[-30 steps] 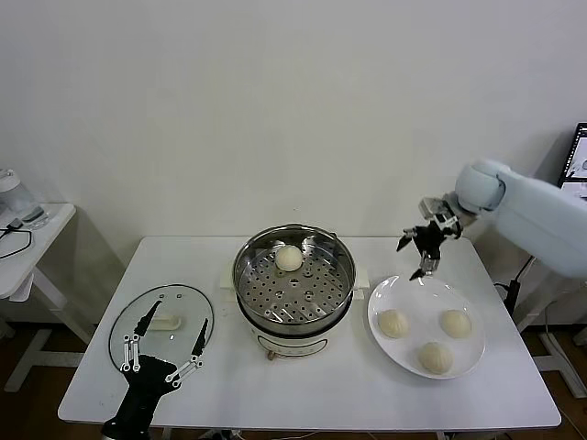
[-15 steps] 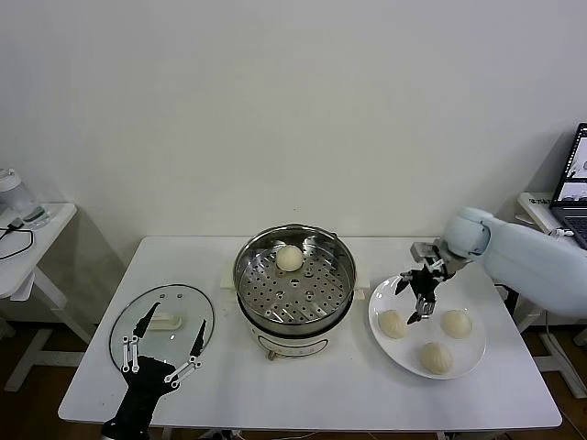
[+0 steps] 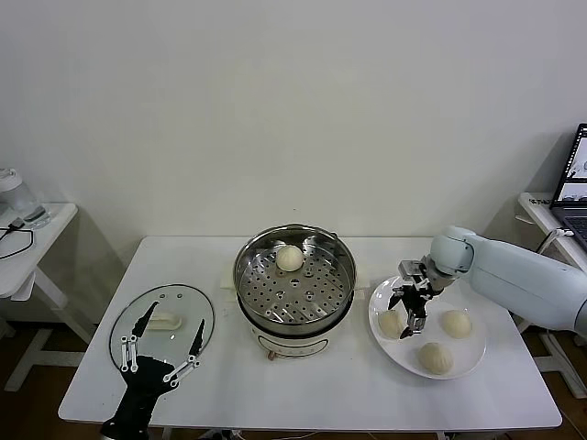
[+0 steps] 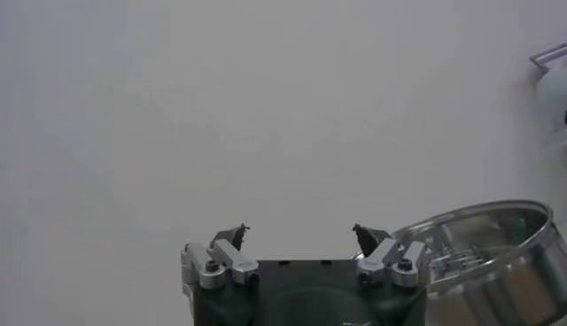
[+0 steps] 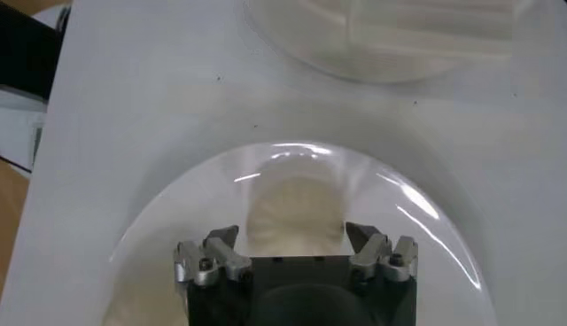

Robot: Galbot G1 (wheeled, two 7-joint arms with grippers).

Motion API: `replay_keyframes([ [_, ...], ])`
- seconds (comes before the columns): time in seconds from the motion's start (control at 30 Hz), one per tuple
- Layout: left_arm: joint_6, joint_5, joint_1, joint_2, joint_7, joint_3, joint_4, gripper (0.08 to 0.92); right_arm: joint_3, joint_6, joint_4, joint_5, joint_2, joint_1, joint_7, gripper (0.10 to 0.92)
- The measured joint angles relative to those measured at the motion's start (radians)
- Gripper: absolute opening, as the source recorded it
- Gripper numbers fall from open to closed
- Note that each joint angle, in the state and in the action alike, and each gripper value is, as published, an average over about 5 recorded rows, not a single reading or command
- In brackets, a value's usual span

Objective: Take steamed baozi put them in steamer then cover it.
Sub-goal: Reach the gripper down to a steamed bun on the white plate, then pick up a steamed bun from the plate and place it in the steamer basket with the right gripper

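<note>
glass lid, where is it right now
In the head view the glass lid lies flat on the table's left side, left of the steamer.

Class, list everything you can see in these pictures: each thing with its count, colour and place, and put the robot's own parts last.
baozi in steamer: one, cream-white, on the perforated tray toward the back.
baozi on plate: three, cream-white, one of them between the right gripper's fingers.
steamer: one, shiny steel on a cream-white base, table centre.
cover: one, clear glass with cream-white handle, flat on the table's left part.
plate: one, white, right of the steamer.
table: one, white, under everything.
side table: one, white, far left.
laptop: one, dark, far right edge.
left gripper: one, black, open, above the cover.
right gripper: one, black, partly open around a plate baozi.
</note>
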Motion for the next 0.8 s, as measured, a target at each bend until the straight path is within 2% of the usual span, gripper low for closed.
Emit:
replay_keyframes([
  [0.1, -0.001, 0.000, 0.001, 0.000, -0.001, 0.002, 0.000, 0.823, 0.002, -0.002, 0.004, -0.002, 0.001, -0.002, 0.009, 0.682],
  [0.37, -0.001, -0.001, 0.001, 0.002, -0.008, 0.000, -0.005, 0.823, 0.018, 0.005, 0.021, -0.016, -0.011, 0.024, -0.002, 0.655],
  [0.8, 0.000, -0.010, -0.009, 0.013, -0.010, 0.010, -0.018, 0.823, -0.013, 0.043, 0.027, -0.005, 0.044, 0.282, -0.171, 0.645],
])
